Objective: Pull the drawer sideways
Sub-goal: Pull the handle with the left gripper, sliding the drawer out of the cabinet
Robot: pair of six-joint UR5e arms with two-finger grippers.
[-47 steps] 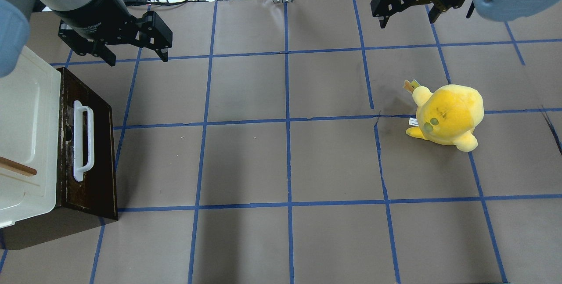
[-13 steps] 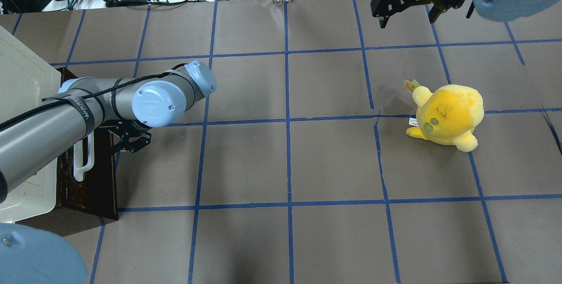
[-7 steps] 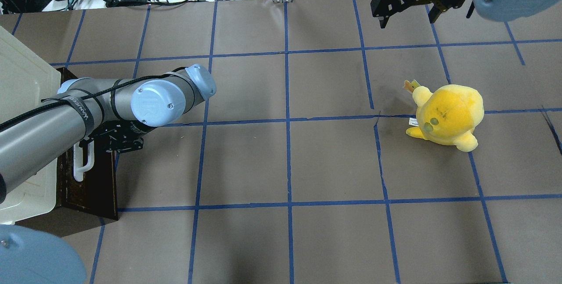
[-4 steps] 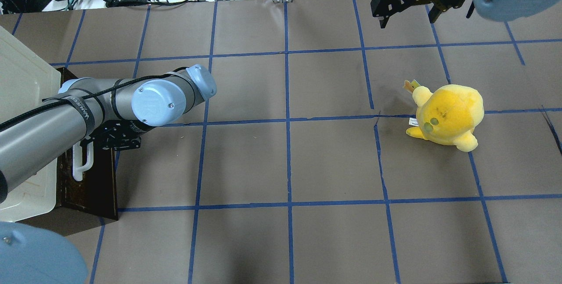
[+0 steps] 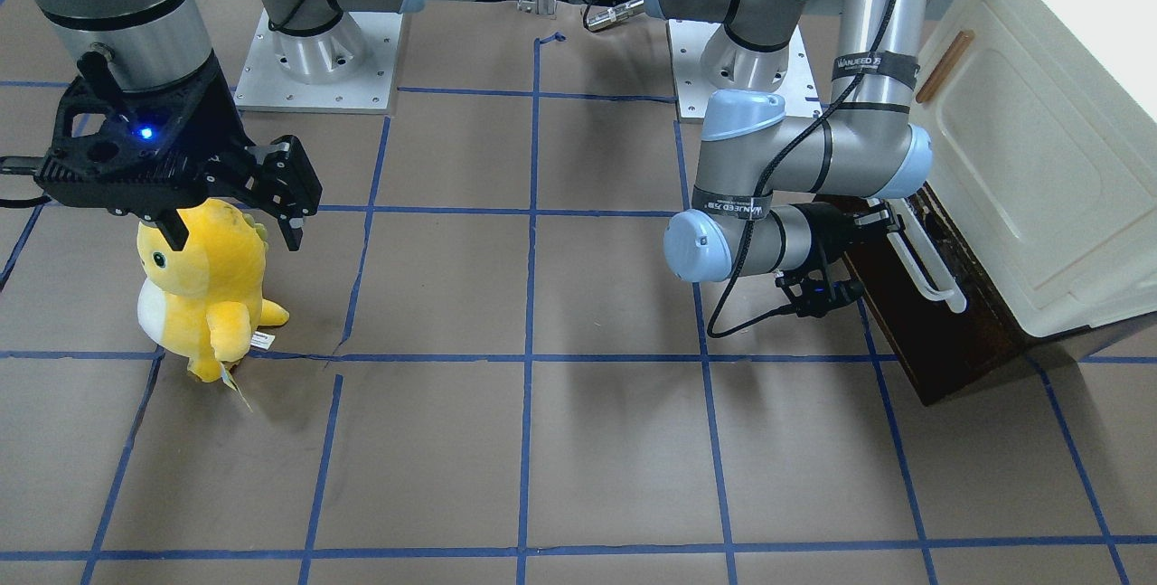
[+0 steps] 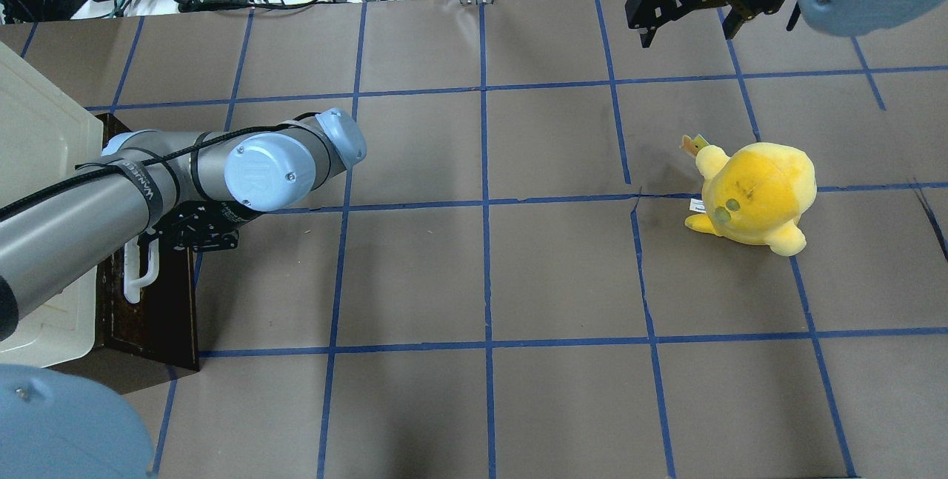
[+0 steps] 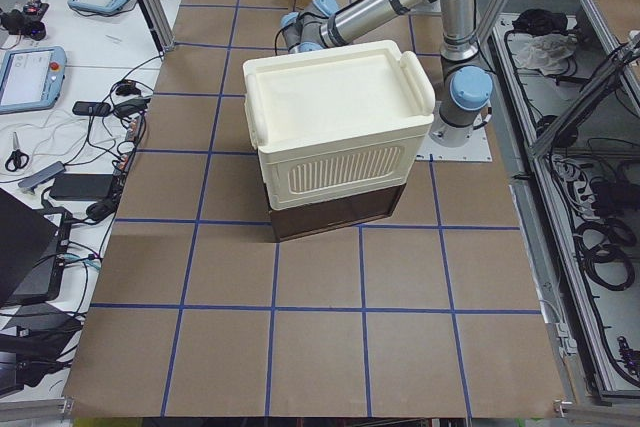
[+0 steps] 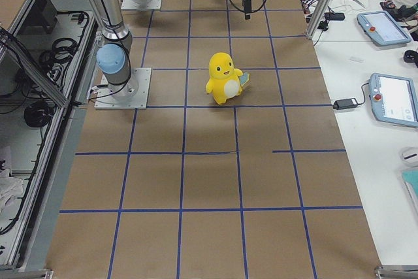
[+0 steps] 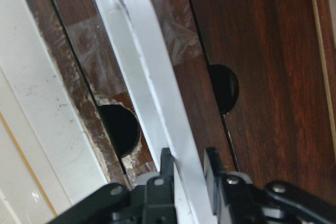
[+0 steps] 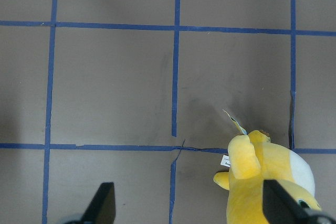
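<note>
The drawer (image 6: pixel 159 309) has a dark brown chipped front and a long white bar handle (image 6: pixel 142 272). It sits under the cream cabinet at the table's left edge and also shows in the front-facing view (image 5: pixel 963 336). My left gripper (image 6: pixel 161 235) reaches sideways at the handle. In the left wrist view its two fingers (image 9: pixel 167 167) press on either side of the white handle (image 9: pixel 152 87), so the left gripper (image 9: pixel 189 170) is shut on it. My right gripper (image 6: pixel 689 24) is open and empty, high above the far right of the table.
A cream cabinet (image 5: pixel 1039 160) with a small wooden handle (image 5: pixel 945 65) sits on top of the drawer. A yellow plush toy (image 6: pixel 755 194) stands on the right side of the table, below my right gripper (image 5: pixel 233 228). Blue tape lines grid the brown table.
My left arm came down from the far left to the drawer front, moved its open gripper onto the white handle and shut on it. The drawer and the right arm have not visibly moved.
</note>
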